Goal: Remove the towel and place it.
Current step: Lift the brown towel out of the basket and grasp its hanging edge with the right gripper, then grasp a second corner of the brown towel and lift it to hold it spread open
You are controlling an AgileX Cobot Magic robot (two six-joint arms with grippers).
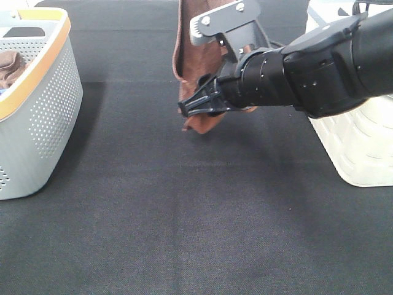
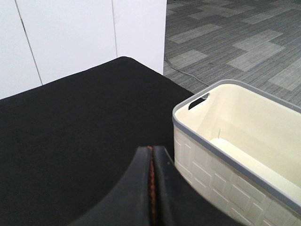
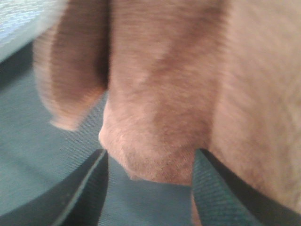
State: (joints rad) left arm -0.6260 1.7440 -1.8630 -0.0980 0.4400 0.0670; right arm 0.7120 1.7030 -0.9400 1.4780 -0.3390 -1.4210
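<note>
A brown towel (image 1: 195, 58) hangs down from above the top edge of the exterior view, its lower end just over the black table. My left gripper (image 2: 151, 186) is shut on a thin brown strip of the towel (image 2: 151, 175); it is out of the exterior view. My right gripper (image 1: 195, 106) reaches in from the right, level with the towel's lower end. In the right wrist view it (image 3: 150, 188) is open, its fingers (image 3: 84, 188) apart with the towel's bottom fold (image 3: 160, 108) hanging just beyond them.
A grey perforated basket with an orange rim (image 1: 46, 117) stands at the left and holds a brown cloth (image 1: 9, 66). A cream basket (image 1: 362, 147) stands at the right, empty in the left wrist view (image 2: 244, 136). The table (image 1: 184, 233) is black.
</note>
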